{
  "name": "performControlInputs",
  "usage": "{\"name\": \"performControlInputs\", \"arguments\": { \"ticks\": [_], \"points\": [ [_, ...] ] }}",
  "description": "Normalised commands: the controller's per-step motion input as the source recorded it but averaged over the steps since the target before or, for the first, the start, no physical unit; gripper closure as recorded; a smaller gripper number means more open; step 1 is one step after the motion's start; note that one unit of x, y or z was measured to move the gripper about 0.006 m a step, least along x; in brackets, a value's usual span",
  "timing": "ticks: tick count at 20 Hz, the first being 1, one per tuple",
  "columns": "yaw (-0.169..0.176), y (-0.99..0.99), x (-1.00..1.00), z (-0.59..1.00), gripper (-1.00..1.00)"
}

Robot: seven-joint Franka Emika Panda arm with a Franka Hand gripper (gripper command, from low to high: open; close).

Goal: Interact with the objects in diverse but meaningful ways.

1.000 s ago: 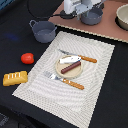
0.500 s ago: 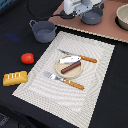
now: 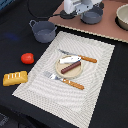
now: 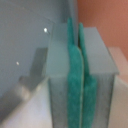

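The white gripper (image 3: 82, 6) is seen at the far edge, above a small grey handled pot (image 3: 93, 16) on the brown board (image 3: 107, 27). In the wrist view its green pads (image 4: 75, 75) are pressed together, holding the grey pot's rim. The brown sausage (image 3: 71, 66) lies right beside a white object on a round tan plate (image 3: 60, 70), its long axis slanted across the striped placemat (image 3: 90, 85)
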Motion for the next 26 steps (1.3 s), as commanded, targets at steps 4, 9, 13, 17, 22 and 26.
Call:
{"name": "performControlInputs", "arguments": {
  "ticks": [4,9,13,17,22,26],
  "points": [
    [0.013,0.22,-0.72,0.44,1.0],
    [0.023,0.06,-0.7,0.31,1.0],
    [0.018,-0.01,-0.54,0.13,1.0],
    [0.0,-0.11,-0.12,0.01,1.0],
    [0.0,-0.15,-0.13,-0.01,1.0],
    [0.0,-0.26,-0.1,-0.07,1.0]
  ]
}}
